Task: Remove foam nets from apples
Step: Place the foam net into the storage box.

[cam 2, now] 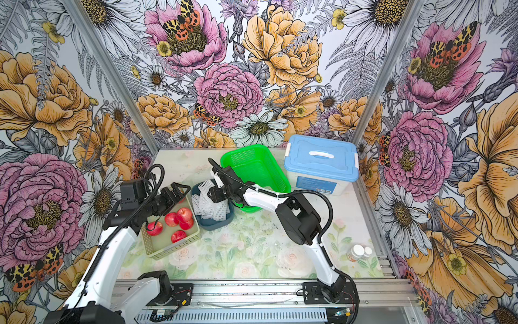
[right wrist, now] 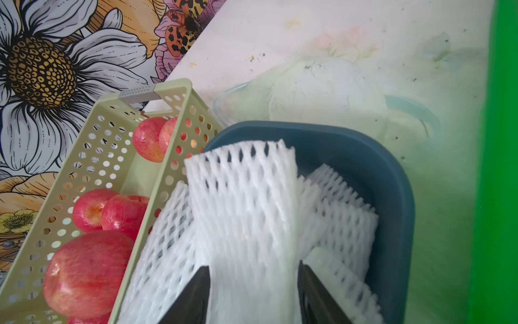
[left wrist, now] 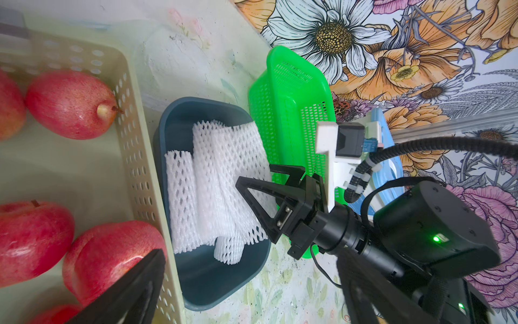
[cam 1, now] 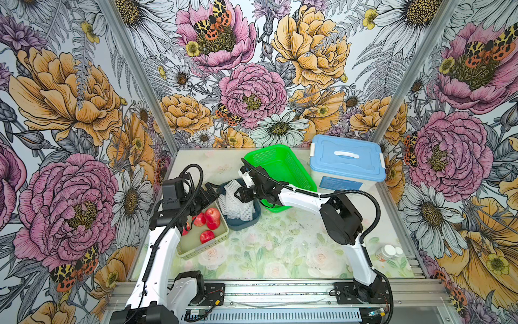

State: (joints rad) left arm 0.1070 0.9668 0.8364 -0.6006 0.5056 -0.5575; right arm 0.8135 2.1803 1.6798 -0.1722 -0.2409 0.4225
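Note:
Several bare red apples (cam 1: 212, 214) (cam 2: 184, 214) (left wrist: 70, 103) (right wrist: 87, 272) lie in a beige perforated basket (cam 1: 201, 249). Beside it, a dark blue bin (cam 1: 244, 224) (left wrist: 213, 280) holds several empty white foam nets (cam 1: 235, 206) (cam 2: 208, 206) (left wrist: 221, 179). My left gripper (cam 1: 208, 193) (left wrist: 252, 256) hangs open over the beige basket's far corner with nothing between its fingers. My right gripper (cam 1: 237, 194) (right wrist: 253, 269) is over the blue bin. Its jaws stand apart, and the top foam net (right wrist: 246, 202) lies between them on the pile.
A green mesh basket (cam 1: 280, 165) stands just behind the right arm. A white box with a blue lid (cam 1: 346, 160) sits at the back right. Two small white-capped bottles (cam 1: 388, 252) lie near the front right edge. Flowered walls close in three sides.

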